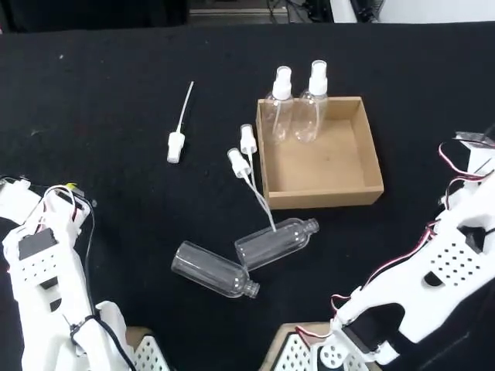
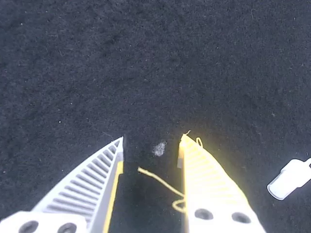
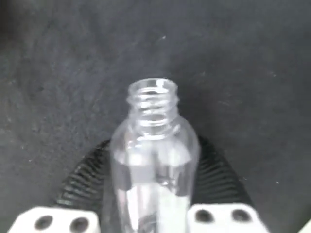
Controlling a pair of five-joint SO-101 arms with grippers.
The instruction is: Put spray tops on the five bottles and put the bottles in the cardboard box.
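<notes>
At the right wrist, right gripper [image 3: 154, 162] is clamped on an uncapped bottle [image 3: 153, 116], one jaw each side of the body below the shoulder, neck pointing out past the fingertips over the black cloth [image 3: 252, 58]. Other side, left gripper [image 2: 152, 141] is part open with nothing in it, above bare cloth, a spray top [image 2: 290, 178] lying near it off to one side. High view tally: two capped bottles [image 1: 280, 116] in the cardboard box [image 1: 325, 193] at its far wall, heads over the rim; two open bottles [image 1: 274, 242] lying on the table just in front of the box, apparently touching; lone top [image 1: 176, 145] well left of the box, a pair of tops [image 1: 247, 139] just beside its left wall, tubes trailing toward the lying bottles. Step in hand, my read: cap the held bottle. Do it right: left takes a top by the white head, not the dip tube. The tube is long and thin and will likely flex, so lead its tip into the neck first, then bring the head square onto the threads and seat it. Right grips firm without crushing and holds the neck steady. Bottle itself: clear plastic, rounded shoulders, short ribbed screw neck, mouth open, empty as far as I can see; walls look thin, so probably slick and easy to dent.
</notes>
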